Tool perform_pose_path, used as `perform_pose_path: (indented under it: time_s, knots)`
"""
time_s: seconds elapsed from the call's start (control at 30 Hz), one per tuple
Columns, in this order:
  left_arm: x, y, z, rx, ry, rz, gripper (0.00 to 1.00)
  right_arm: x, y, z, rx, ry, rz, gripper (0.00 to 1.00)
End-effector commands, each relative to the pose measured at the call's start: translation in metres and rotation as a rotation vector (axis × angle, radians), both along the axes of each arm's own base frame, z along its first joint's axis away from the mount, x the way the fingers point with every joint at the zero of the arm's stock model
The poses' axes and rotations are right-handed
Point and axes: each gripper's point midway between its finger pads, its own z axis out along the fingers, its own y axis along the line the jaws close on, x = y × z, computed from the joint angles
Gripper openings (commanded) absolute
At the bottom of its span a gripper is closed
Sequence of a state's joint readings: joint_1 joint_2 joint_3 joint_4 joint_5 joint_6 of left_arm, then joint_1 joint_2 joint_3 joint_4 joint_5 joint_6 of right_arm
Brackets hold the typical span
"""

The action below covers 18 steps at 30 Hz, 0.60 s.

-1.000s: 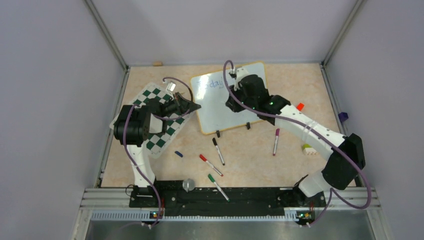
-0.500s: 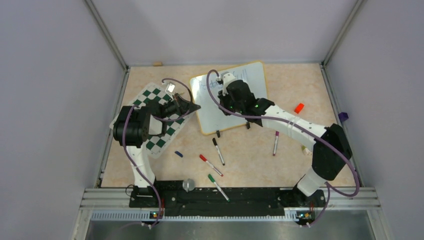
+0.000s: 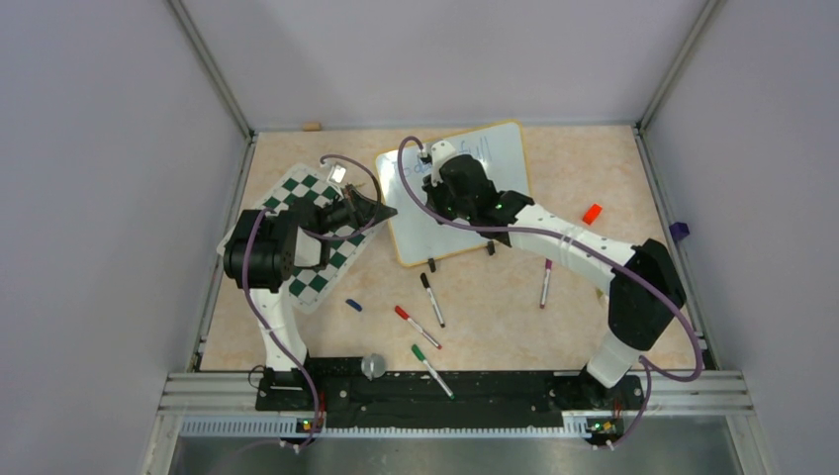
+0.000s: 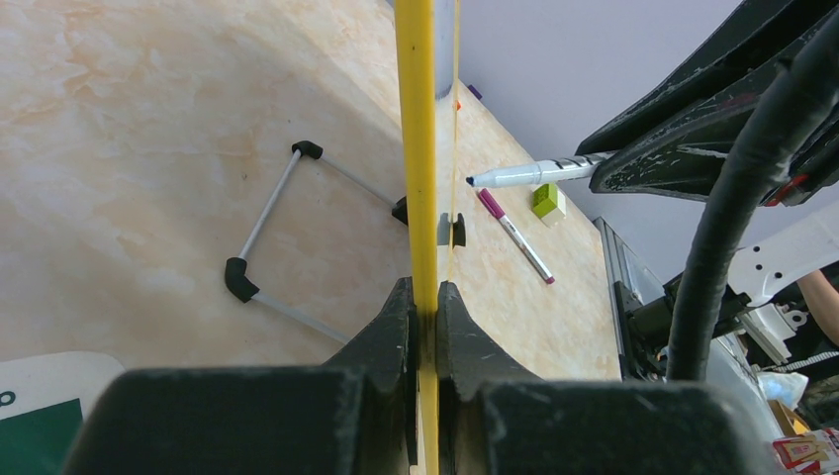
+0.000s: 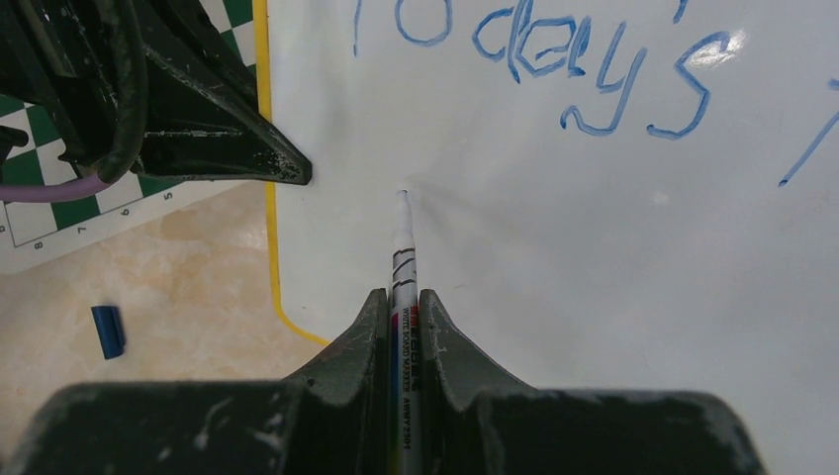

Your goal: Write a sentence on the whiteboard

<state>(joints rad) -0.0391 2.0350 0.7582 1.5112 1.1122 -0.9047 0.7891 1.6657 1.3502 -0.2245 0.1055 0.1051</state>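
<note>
The whiteboard (image 3: 450, 236) lies tilted at the back middle of the table. My left gripper (image 3: 389, 211) is shut on its yellow rim (image 4: 416, 148), seen edge-on between the jaws of that gripper (image 4: 425, 297). My right gripper (image 3: 432, 201) hovers over the board's left part, shut on a whiteboard marker (image 5: 404, 247). The marker's tip is just off the bare white surface below the blue lettering "Today's" (image 5: 539, 54) of the sentence. A further blue stroke (image 5: 806, 148) shows at the right edge. The left wrist view shows the marker's blue tip (image 4: 473, 181).
A green-and-white chess mat (image 3: 307, 257) lies under the left arm. Loose on the table are black (image 3: 432, 300), red (image 3: 418, 327), green (image 3: 432, 370) and purple (image 3: 545, 281) markers, a blue cap (image 3: 353, 305) and a red block (image 3: 593, 213). A wire stand (image 4: 267, 218) lies behind the board.
My right arm has moved a little left over the whiteboard, with the marker in its grip. The left gripper has stayed on the rim.
</note>
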Motion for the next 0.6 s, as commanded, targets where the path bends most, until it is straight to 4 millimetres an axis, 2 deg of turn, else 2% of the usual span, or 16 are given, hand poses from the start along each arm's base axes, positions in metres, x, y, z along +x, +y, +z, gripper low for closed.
perform_pose_path:
  time_s: [0.0,0.57]
  knots:
    - [-0.001,0.002,0.022,0.028,-0.208,0.013,0.0,0.01,0.014,0.029,0.043,-0.07,0.003,0.0]
    - [-0.002,0.002,0.023,0.031,-0.216,0.007,0.0,0.018,0.017,0.017,0.012,-0.051,-0.014,0.0]
